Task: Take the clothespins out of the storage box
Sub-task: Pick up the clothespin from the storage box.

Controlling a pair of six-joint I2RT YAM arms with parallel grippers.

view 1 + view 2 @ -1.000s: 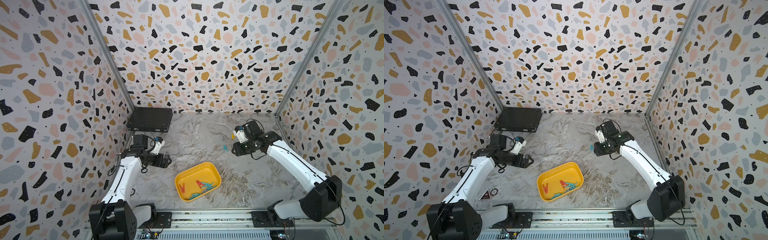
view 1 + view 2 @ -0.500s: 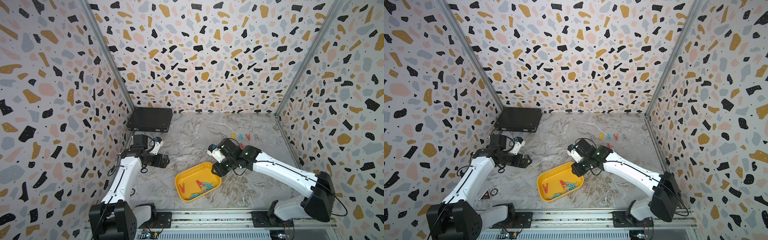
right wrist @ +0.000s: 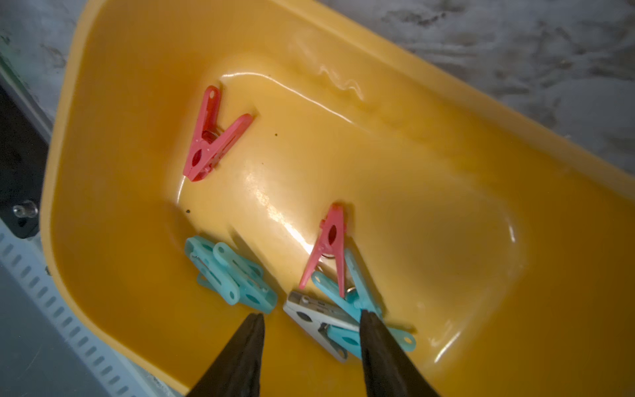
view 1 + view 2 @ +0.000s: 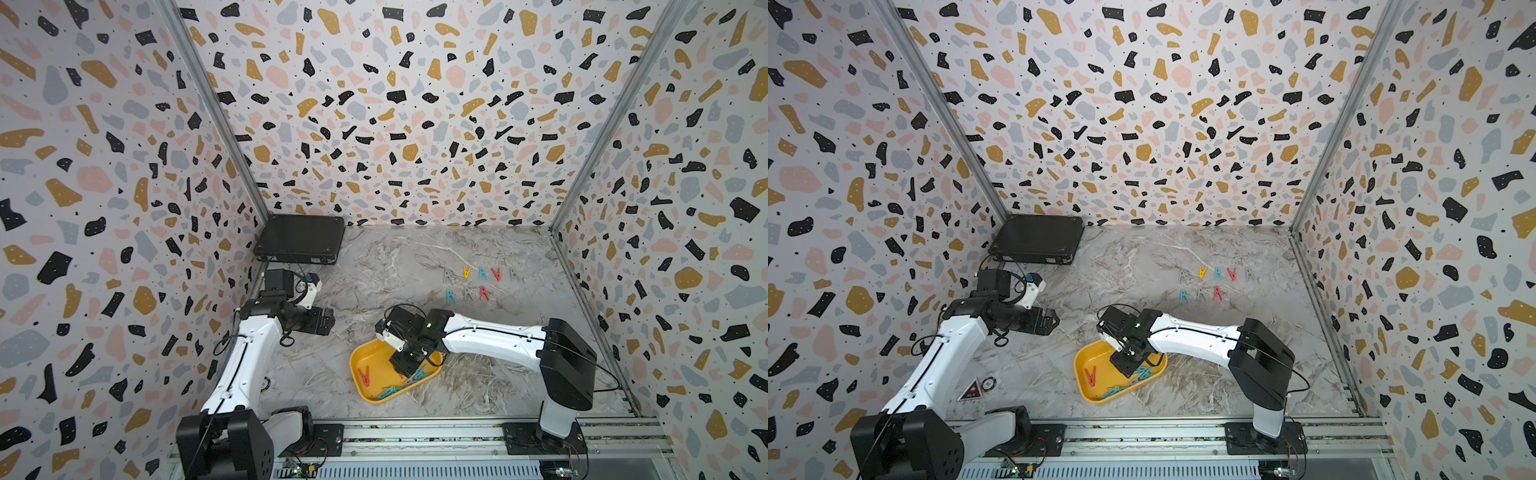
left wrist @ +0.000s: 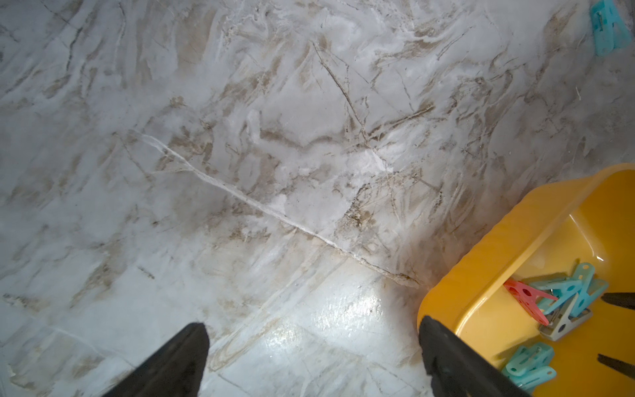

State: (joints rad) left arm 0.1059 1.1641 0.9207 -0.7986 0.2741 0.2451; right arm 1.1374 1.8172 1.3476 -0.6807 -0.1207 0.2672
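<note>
The yellow storage box [image 4: 360,356] [image 4: 1082,365] lies on the marble table near the front. In the right wrist view it [image 3: 446,192] holds two red clothespins [image 3: 213,134], a clump of teal ones [image 3: 230,275] and a grey one [image 3: 319,318]. My right gripper [image 4: 410,370] [image 4: 1130,366] [image 3: 311,318] hangs open inside the box. Its jaws straddle the grey pin without touching it. Several more clothespins [image 4: 482,273] [image 4: 1217,273] lie in two rows at the back right. My left gripper [image 4: 328,322] [image 4: 1052,322] [image 5: 312,323] is wide open over bare table, left of the box [image 5: 498,247].
A flat black case [image 4: 301,239] [image 4: 1038,239] lies in the back left corner. Patterned walls close in three sides. A metal rail [image 4: 415,436] runs along the front edge, just in front of the box.
My right arm has swung from the back right of the table forward and down into the yellow box, and its jaws have opened a little wider. The left arm has stayed put.
</note>
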